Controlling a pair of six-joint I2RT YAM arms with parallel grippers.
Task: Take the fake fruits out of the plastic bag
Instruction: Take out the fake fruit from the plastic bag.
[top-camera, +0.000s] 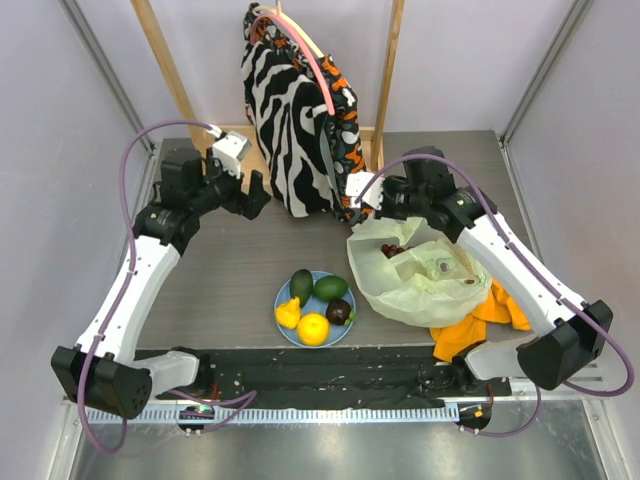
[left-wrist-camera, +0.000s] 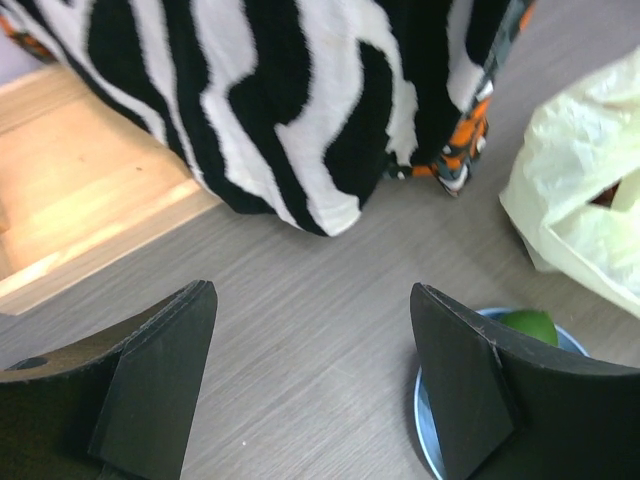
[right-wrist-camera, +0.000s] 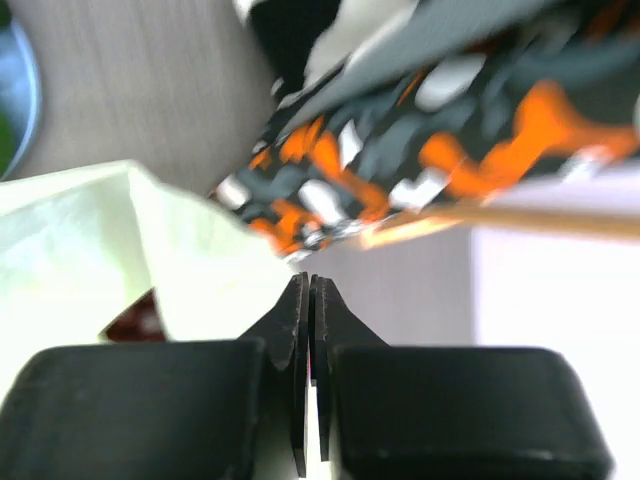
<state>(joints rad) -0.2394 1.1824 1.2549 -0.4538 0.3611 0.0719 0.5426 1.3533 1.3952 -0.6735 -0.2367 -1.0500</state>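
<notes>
Five fake fruits lie on a light blue plate: two green avocados, a lemon, an orange ball and a dark purple one. The pale plastic bag lies right of the plate, its mouth up, with a dark red thing inside. My right gripper is at the bag's far left corner. In the right wrist view it is shut, with nothing visible between the pads, and the bag beside it. My left gripper is open and empty above bare table.
A zebra-patterned garment hangs on a wooden frame at the back centre, close to both grippers. It fills the top of the left wrist view. An orange cloth lies under the bag's near right side.
</notes>
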